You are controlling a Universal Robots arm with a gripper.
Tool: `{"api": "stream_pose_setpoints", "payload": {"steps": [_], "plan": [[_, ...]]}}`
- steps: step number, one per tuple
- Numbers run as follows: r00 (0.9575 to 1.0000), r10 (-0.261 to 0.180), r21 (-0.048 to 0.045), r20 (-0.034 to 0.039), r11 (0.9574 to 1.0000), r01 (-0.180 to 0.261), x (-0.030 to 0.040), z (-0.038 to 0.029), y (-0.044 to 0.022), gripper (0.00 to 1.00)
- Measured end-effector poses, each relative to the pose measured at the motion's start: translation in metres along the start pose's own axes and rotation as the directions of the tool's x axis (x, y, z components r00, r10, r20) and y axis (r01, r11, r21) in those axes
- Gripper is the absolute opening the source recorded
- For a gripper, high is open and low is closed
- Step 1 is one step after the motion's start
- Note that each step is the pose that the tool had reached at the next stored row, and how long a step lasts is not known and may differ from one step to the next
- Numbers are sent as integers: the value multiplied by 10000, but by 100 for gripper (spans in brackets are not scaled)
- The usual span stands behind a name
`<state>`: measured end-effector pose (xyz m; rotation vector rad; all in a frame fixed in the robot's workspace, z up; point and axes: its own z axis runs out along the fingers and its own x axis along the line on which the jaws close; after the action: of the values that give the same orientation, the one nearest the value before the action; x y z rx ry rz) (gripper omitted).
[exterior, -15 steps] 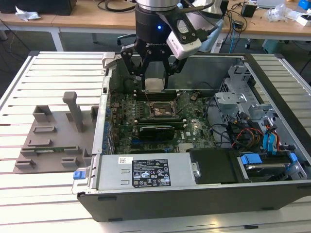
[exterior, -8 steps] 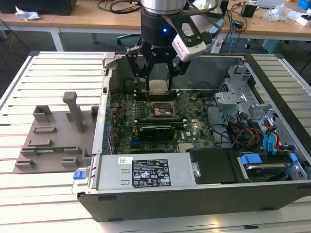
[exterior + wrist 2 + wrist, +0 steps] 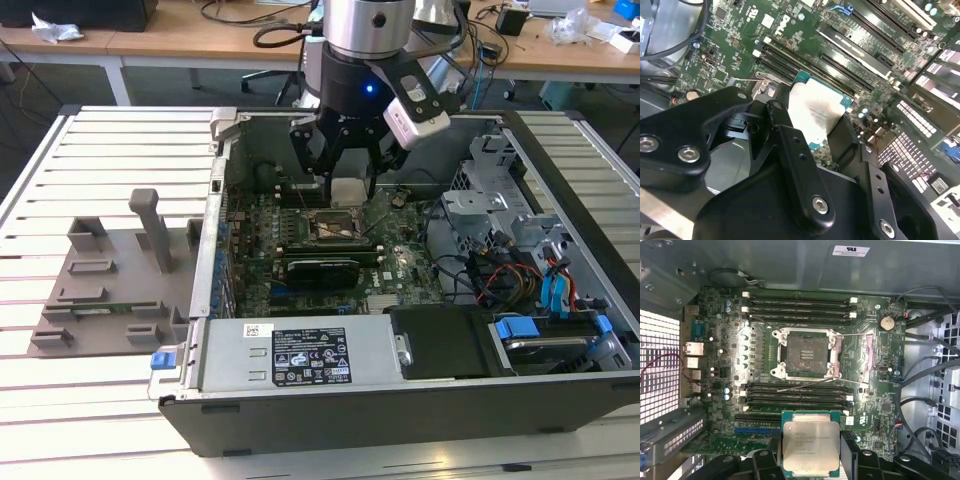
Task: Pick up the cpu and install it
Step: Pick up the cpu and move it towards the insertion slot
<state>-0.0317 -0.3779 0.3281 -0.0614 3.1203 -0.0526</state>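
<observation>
Though aloft — cpu [image 3: 811,445] (flat) within gripper [image 3: 345,186]

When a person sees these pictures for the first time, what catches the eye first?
The gripper holds the cpu above the green motherboard inside the open computer case. The empty socket lies in the board's middle. A grey fixture block stands on the exterior view's left.

arm [image 3: 370,28] vert, pointing down | claw [image 3: 347,187] clamped on cpu [image 3: 811,447]

end effector [image 3: 814,132]: clamped on cpu [image 3: 818,110] | cpu: above motherboard [image 3: 725,60]
</observation>
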Motion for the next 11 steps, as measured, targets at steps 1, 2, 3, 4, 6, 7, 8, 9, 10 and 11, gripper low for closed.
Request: {"api": "stream_pose_setpoints", "payload": {"steps": [1,2,3,4,6,7,8,9,10,11], "plan": [[10000,3,-2,1,10000,-3,-7,21,21,55],[10000,0,-1,1,10000,0,-14,53,78,55],[10000,-1,-2,1,10000,1,-15,72,114,55],[10000,-1,0,0,10000,1,-15,86,142,55],[10000,0,-1,1,10000,0,-17,123,207,55],[10000,0,0,1,10000,0,-17,142,232,55],[10000,0,1,0,10000,0,-18,167,257,55],[10000,0,-1,1,10000,0,-18,183,268,55],[10000,0,-1,2,10000,0,-18,198,274,55],[10000,-2,0,1,10000,2,-19,214,278,55]]}}
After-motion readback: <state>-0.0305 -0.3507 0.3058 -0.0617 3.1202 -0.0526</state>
